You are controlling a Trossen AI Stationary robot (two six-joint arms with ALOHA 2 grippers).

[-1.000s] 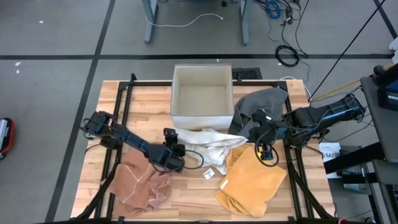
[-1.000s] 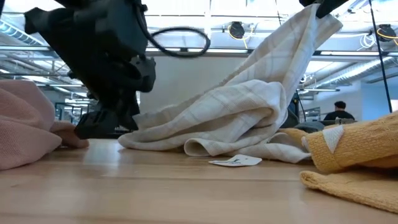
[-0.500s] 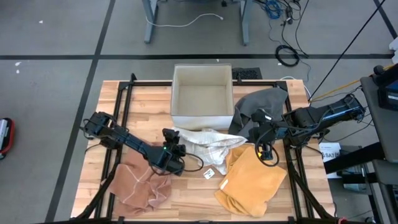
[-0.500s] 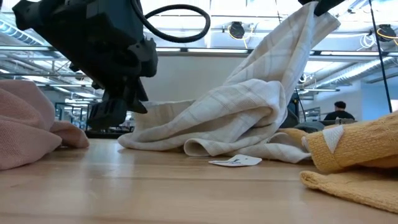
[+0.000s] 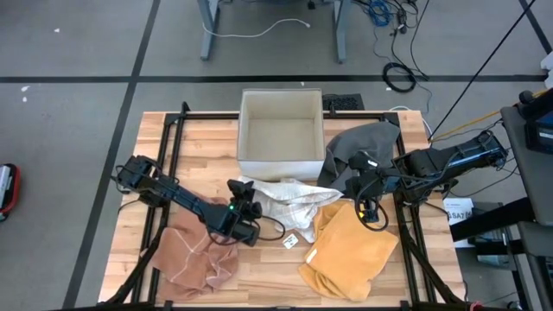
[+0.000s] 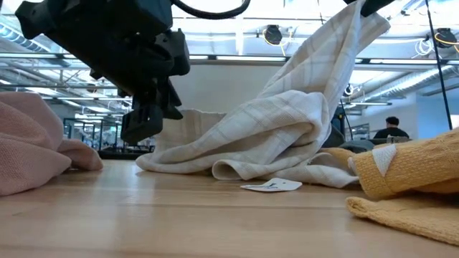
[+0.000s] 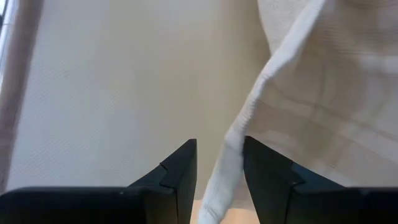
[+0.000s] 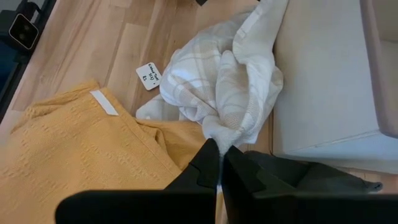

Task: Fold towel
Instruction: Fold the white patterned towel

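The left claw [image 5: 244, 210] is partly open. An edge of the white towel [image 7: 298, 118] hangs between its fingers [image 7: 180, 177], but I cannot tell if they pinch it. This claw is well above the table [image 5: 199, 147], at the towel's left end, near the box [image 5: 281, 130].

The right claw [image 5: 361, 207] is shut tight on a corner of the white towel and holds that corner up high. The rest of the towel [image 5: 285, 197] lies bunched on the table in front of the box. A small tag [image 5: 290, 241] lies just beside it.

A pink cloth [image 5: 194, 255] lies under the left arm. A yellow cloth [image 5: 350, 250] lies by the right claw, touching the towel. A grey cloth [image 5: 363, 142] lies beside the box.
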